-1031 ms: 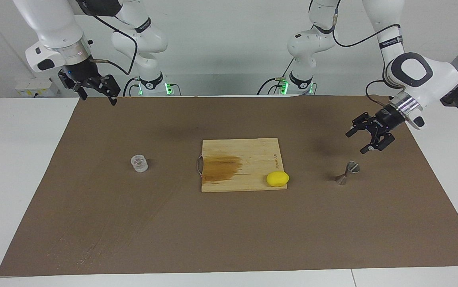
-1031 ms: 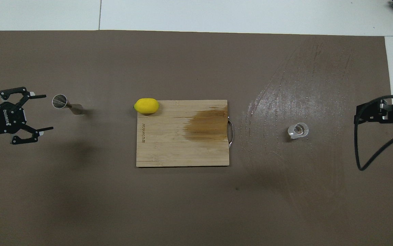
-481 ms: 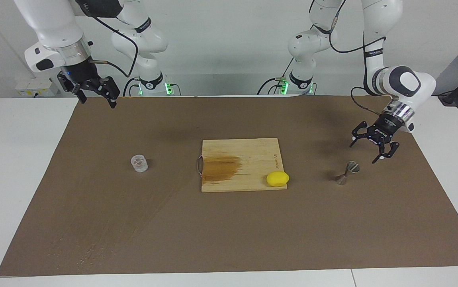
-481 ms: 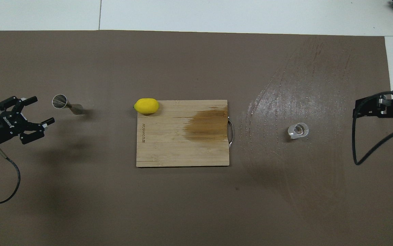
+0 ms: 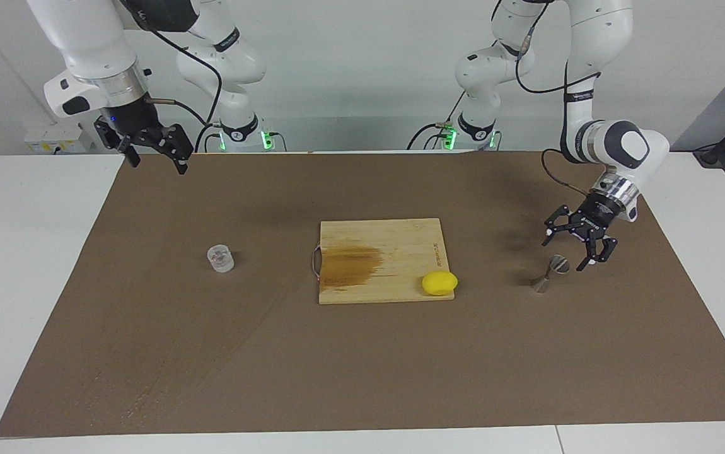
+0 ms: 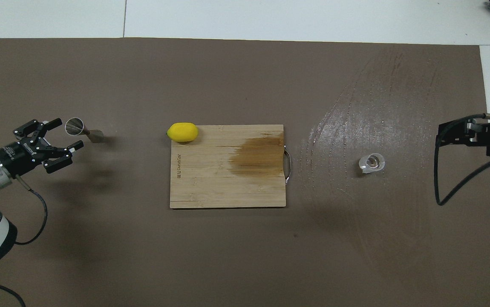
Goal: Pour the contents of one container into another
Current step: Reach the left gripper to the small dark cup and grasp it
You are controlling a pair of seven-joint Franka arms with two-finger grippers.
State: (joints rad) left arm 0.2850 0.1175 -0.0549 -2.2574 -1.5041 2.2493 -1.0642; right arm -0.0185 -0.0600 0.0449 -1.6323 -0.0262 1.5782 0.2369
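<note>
Two end effectors are open and hold nothing, so the risks below are my judgement of what may come.

1. The left end effector [image 5: 570, 247] hangs just beside the jigger [image 5: 550, 273], with fingers spread wide. The jigger stands on the brown mat [image 5: 362, 366] toward the left arm's end of the surface, and it looks tilted in both views. It has a narrow waist and small base, so if one finger arrives before the other, it probably tips or rolls away.
2. If the approach is too low, the fingertips may scrape the mat and push the jigger instead of closing around it.
3. The right end effector [image 5: 151, 142] is also open, over the mat's short edge at the right arm's end, well apart from the glass cup [image 5: 220, 258]. The cup stands on the mat toward the right arm's end. Clear glass is smooth, so a weak or off-centre grip could let it slip.
4. The jigger's mouth is small. When pouring, a fast tilt or bad alignment may spill liquid on the mat.
5. The cutting board [image 5: 382, 260] w/ lemon [image 5: 439, 282] lies between both things; a low carry path could hit them.
</note>
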